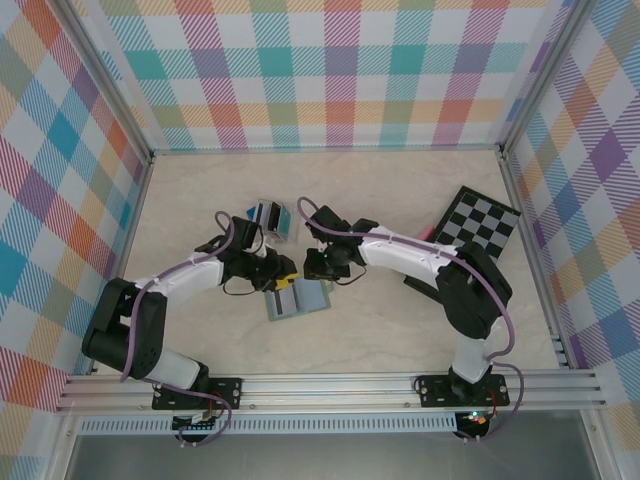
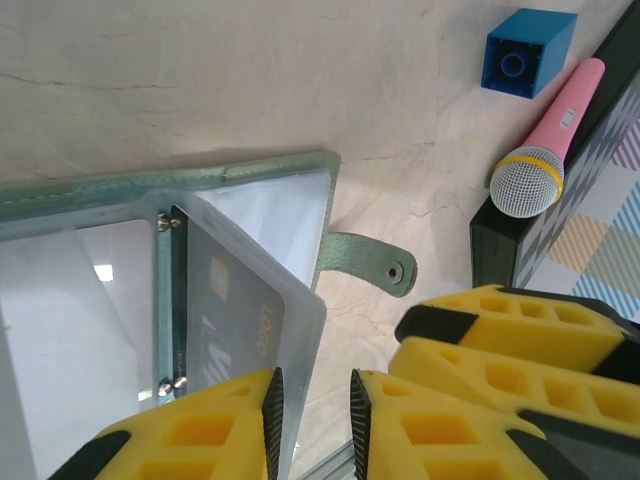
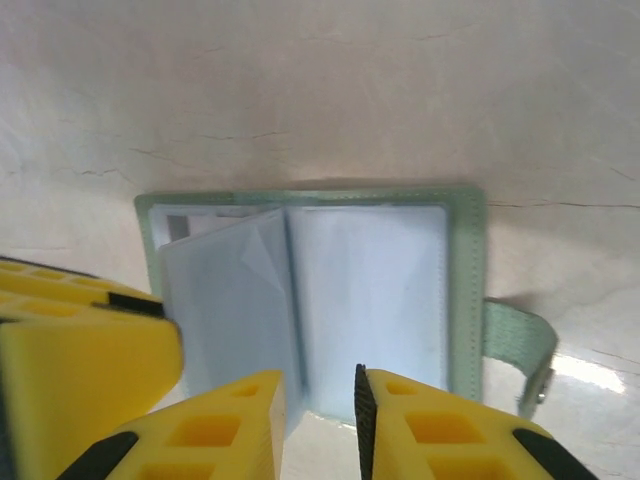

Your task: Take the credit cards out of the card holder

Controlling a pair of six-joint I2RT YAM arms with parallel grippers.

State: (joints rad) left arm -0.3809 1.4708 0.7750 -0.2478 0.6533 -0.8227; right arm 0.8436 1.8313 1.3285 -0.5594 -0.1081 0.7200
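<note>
Behind card holder [image 1: 305, 298], card stand [image 1: 268, 214] nearby

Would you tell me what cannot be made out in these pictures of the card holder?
1. Left wrist: the print on the card, blurred by its cloudy sleeve; its lower end is behind the left fingers.
2. Right wrist: how many cards the holder holds, because the frosted sleeves overlap.
3. Top: the holder's pockets, too small to see.

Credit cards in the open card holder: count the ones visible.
1. A grey credit card sits in the lifted clear sleeve of the open card holder, just above the left pincer. Other sleeves may hide more.
</note>
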